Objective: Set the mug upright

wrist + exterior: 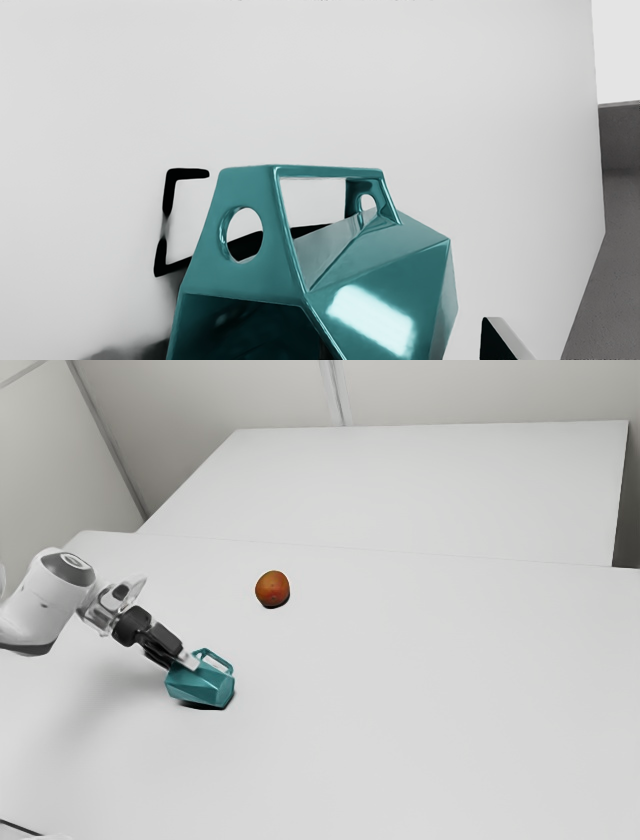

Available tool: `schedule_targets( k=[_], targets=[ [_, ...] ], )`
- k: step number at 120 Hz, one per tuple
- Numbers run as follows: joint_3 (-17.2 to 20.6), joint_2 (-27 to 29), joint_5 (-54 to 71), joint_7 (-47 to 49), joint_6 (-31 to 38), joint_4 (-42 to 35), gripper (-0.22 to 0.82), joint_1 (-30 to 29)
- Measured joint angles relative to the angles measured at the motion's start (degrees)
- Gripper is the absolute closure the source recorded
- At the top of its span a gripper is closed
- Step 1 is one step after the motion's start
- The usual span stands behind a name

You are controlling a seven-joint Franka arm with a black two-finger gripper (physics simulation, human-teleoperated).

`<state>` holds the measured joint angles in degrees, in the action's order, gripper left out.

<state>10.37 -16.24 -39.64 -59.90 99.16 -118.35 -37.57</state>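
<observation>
Black and pointing down at a slant, the claw (186, 660) comes first at the exterior view's left, its fingers spread and gripping nothing, with a strip of the white table (420, 740) showing in the wrist view between one finger (505, 345) and the mug. Right at the claw's tips, the shiny teal mug (203, 684) lies on its side, its open mouth turned toward the claw and its angular handle (247, 185) standing out from the body. Farther from the claw, well past the handle, a round orange-brown fruit (272, 588) rests on the table.
</observation>
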Motion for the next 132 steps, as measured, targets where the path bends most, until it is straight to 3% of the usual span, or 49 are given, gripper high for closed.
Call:
schedule_targets(
  k=[16,49,104,132],
  targets=[
    [0.16,0.03,-0.32,-0.78,-0.35,0.10,0.60,0.03],
    [0.40,0.63,-1.04,-2.32,-0.40,0.21,0.73,0.12],
    [2.52,6.18,-0.51,-3.93,1.15,-1.59,0.77,0.49],
    [10.40,12.49,9.46,-1.69,12.56,-4.72,0.77,0.78]
  ],
)
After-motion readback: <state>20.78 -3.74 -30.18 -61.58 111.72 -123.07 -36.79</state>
